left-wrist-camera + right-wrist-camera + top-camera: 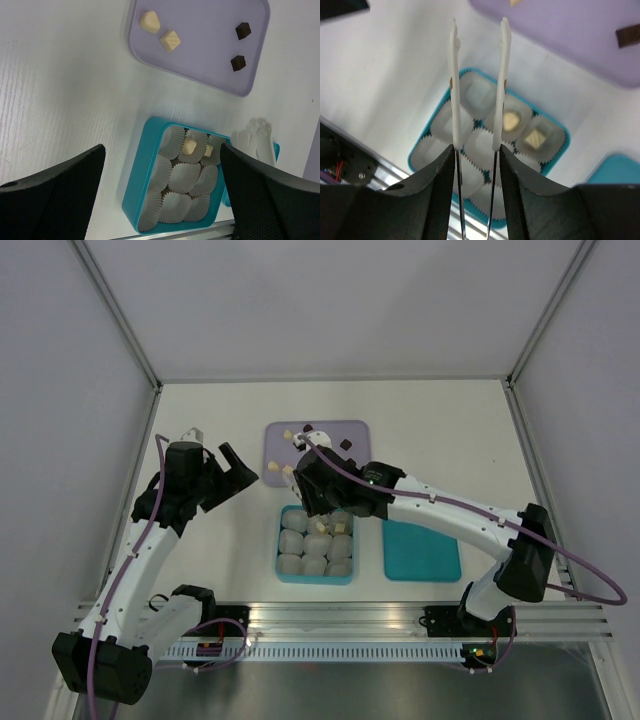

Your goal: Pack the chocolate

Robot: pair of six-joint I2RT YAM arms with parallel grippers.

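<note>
Two cream chocolate pieces [189, 146] [208, 150] lie in paper cups inside the teal box [284, 574]. More chocolate sits on the lavender tray [200, 55]: three cream pieces [149, 21] [170, 40] and three dark ones [243, 31] [238, 63]. My right gripper [479, 30] hovers over the box's cups, its thin white fingers [453, 90] apart with nothing between them. My left gripper [215, 455] stands wide open over the table left of the tray, holding nothing.
The teal lid [422, 550] lies flat to the right of the box. Several paper cups [187, 177] in the box hold nothing. A metal rail [400, 618] runs along the near edge. White walls close off the table's back and sides.
</note>
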